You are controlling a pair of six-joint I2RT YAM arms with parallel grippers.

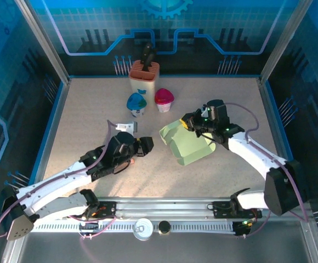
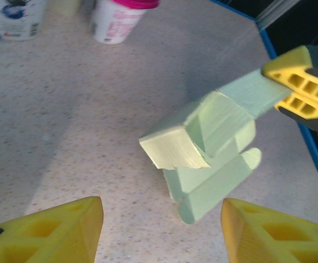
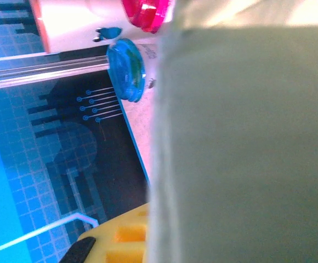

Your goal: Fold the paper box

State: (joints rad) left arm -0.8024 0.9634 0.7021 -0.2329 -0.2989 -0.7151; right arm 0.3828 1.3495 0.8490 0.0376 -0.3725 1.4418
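R gripper [image 2: 294, 91] clamped on paper box [image 1: 190, 145] flap edge; L gripper [image 1: 146, 144] jaws apart, near box, not touching; bare table [image 1: 90, 118] to L.

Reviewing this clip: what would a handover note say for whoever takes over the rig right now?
Left end effector: open, empty, pointed at the box, short of touching it.
Right end effector: shut on a flap at the box's far side.
Box: held above the table, right of centre, in front of two cups.
Done: box partly folded, some panels creased up.
Left: one end is open with loose flaps; fold and close them.
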